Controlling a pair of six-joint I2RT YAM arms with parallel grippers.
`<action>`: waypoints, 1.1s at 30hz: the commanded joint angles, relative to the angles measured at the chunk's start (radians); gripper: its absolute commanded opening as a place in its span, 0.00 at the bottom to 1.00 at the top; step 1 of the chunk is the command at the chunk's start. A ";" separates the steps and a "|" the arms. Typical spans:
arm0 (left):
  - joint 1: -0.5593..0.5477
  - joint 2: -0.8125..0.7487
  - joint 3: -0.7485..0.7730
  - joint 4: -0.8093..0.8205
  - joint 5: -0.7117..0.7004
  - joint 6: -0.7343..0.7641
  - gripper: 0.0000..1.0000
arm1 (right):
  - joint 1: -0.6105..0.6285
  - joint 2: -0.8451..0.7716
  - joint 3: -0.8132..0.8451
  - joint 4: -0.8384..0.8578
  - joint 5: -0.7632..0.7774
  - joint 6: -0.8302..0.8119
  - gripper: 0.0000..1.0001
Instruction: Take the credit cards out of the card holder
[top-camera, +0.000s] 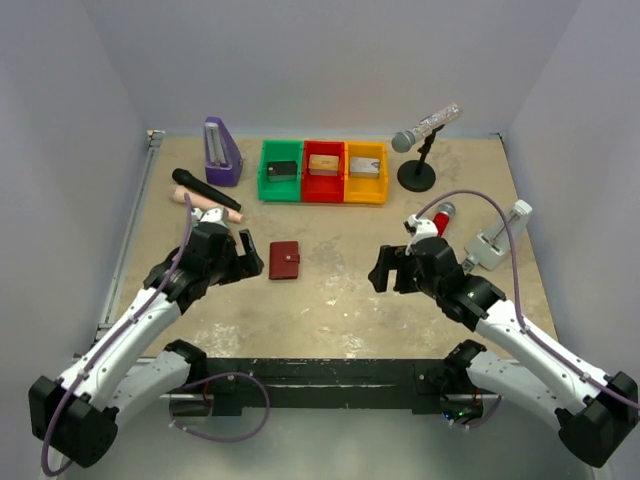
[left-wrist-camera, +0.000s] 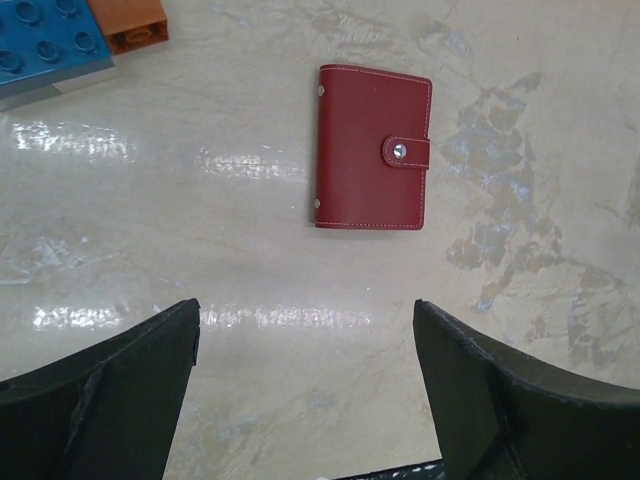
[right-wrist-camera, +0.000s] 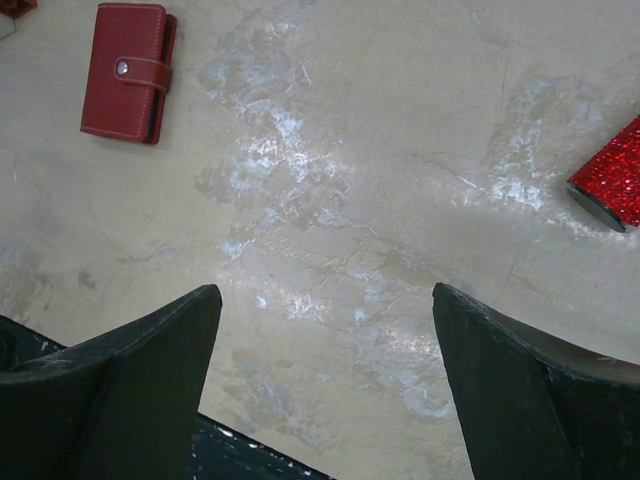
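My left gripper (left-wrist-camera: 305, 318): fingers spread wide, nothing between them, hovering over the pale worn tabletop (left-wrist-camera: 250, 270).
My right gripper (right-wrist-camera: 325, 300): likewise wide apart and empty.
Where the thing lies: the small dark-red, leather-like folding card holder (left-wrist-camera: 372, 148) with pale stitching lies flat and closed just ahead of my left gripper, a little toward its right finger. It is well apart from my right gripper, far ahead and to its left.
The credit cards: none show; I judge they are inside.
Handling: I expect a light, soft cover that flexes and slides on the smooth top, with thin, stiff, slick cards.
Hold: pin one long edge, then lift the snap tab (left-wrist-camera: 405, 152).
Writing: no brand or lettering readable.
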 joint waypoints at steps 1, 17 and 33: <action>-0.041 0.127 0.001 0.163 -0.013 -0.055 0.91 | 0.001 0.076 0.016 0.067 -0.065 0.022 0.91; -0.024 0.456 -0.035 0.476 -0.009 -0.189 0.72 | 0.001 0.439 0.143 0.289 -0.306 0.127 0.75; 0.004 0.494 -0.108 0.562 0.008 -0.218 0.65 | 0.004 0.791 0.318 0.426 -0.432 0.251 0.64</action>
